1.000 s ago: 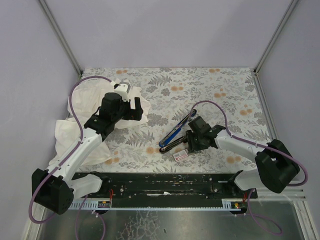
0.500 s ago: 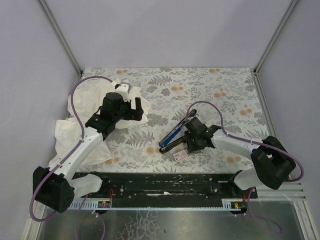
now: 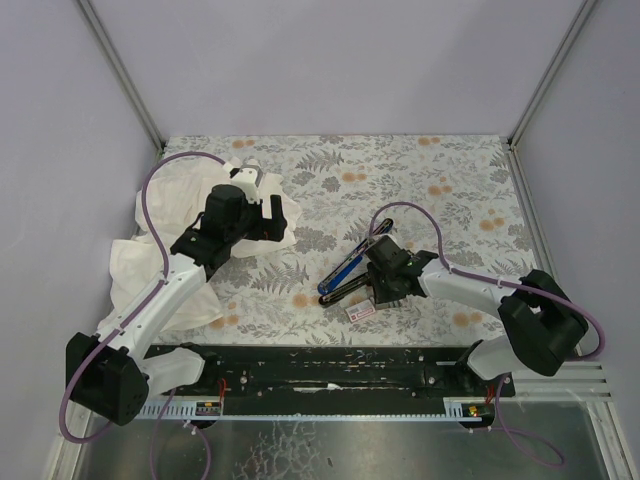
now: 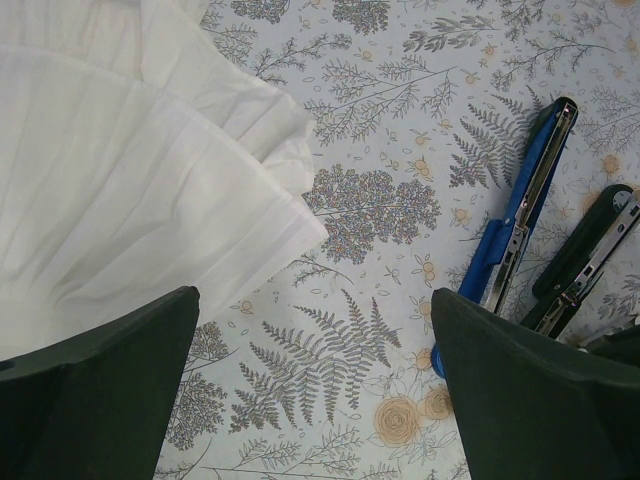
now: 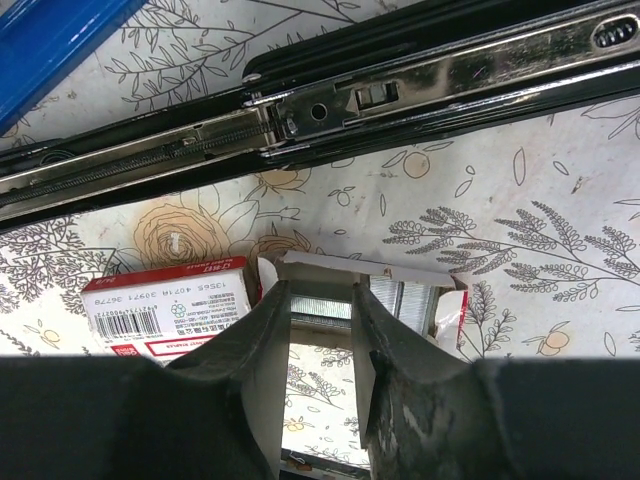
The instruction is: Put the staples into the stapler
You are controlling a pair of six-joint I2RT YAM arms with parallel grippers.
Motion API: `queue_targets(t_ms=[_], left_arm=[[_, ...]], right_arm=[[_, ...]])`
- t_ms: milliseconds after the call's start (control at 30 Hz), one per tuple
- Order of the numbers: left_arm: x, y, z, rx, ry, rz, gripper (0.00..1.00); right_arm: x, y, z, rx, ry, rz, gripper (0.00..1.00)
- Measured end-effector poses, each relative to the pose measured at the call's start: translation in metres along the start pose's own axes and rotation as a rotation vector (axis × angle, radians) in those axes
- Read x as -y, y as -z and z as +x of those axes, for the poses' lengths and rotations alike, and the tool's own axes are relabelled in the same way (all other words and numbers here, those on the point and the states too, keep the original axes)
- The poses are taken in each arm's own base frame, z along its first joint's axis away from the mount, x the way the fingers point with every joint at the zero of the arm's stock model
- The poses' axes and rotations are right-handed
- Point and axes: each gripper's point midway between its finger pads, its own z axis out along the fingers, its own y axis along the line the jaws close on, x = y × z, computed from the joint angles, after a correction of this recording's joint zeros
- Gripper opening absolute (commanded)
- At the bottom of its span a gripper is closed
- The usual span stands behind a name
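Note:
Two staplers lie hinged open on the floral table, a blue one point(image 4: 520, 215) beside a black one, each with a metal channel point(image 5: 400, 90). Just near of them lie the staples: a white box sleeve with a red label point(image 5: 165, 300) and an open tray of silvery strips point(image 5: 405, 300), small in the top view point(image 3: 361, 311). My right gripper point(image 5: 322, 300) reaches into the tray, its fingers point(image 5: 270, 330) closed against a staple strip point(image 5: 320, 305) between them. My left gripper point(image 4: 315, 380) hangs open and empty above the table, left of the staplers.
A large white cloth point(image 3: 165, 230) lies crumpled at the left, under and behind the left arm, and fills the upper left of the left wrist view point(image 4: 130, 170). Grey walls with metal posts close in the table. A black rail point(image 3: 330, 365) runs along the near edge.
My right gripper has shifted slightly left and nearer, down onto the staple box. The left arm and the staplers have not moved.

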Motion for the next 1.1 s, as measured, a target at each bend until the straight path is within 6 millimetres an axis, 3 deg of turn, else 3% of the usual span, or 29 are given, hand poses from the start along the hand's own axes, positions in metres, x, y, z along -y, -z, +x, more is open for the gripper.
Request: queue_targets(t_ms=[267,400,533,700,867,1100], left_arm=[[0.007,0.002,0.000,-0.003,0.038,0.030,0.97],[0.027,0.010,0.001,-0.005,0.134,0.126,0.91],[0.056,0.016,0.022,-0.067,0.259,0.268,0.90],[0.093,0.020,0.062,-0.188,0.328,0.370,0.90],[0.118,0.022,0.084,-0.258,0.342,0.428,0.90],[0.132,0.021,0.098,-0.296,0.352,0.451,0.90]], right_arm=[[-0.003,0.016,-0.012,0.055,-0.007,-0.018,0.29],[-0.011,0.037,-0.031,0.153,-0.008,-0.071,0.30],[-0.017,0.047,-0.043,0.228,0.006,-0.120,0.30],[-0.011,0.032,-0.023,0.204,0.029,-0.122,0.30],[0.000,0.013,0.008,0.147,0.041,-0.112,0.32],[-0.005,0.013,0.003,0.175,0.040,-0.138,0.36]])
